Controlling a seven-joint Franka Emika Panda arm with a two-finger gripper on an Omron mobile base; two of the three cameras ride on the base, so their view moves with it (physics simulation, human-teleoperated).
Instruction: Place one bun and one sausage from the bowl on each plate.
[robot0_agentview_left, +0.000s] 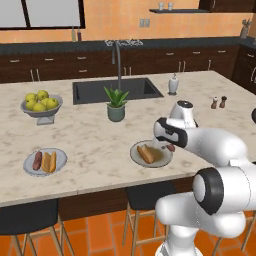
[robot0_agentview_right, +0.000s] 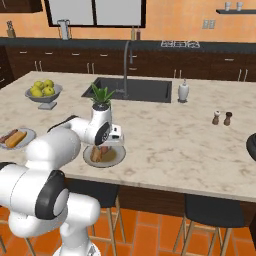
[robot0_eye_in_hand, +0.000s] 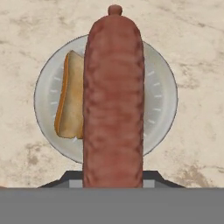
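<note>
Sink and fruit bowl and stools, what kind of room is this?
A kitchen, it looks like. The island counter has a sink with a tall faucet, a row of dark cabinets behind, and a bowl of fruit.

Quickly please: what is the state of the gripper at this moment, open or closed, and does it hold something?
Gripper: closed on a sausage, held above the plate with a bun.

I count two plates (robot0_agentview_left: 45, 162) (robot0_agentview_left: 151, 154), two buns (robot0_agentview_left: 49, 161) (robot0_agentview_left: 145, 153), two sausages (robot0_agentview_left: 37, 160) (robot0_eye_in_hand: 113, 100), two shakers (robot0_agentview_left: 214, 102) (robot0_agentview_left: 223, 102), three stools (robot0_agentview_left: 27, 216) (robot0_agentview_left: 147, 195) (robot0_agentview_right: 207, 210).
</note>
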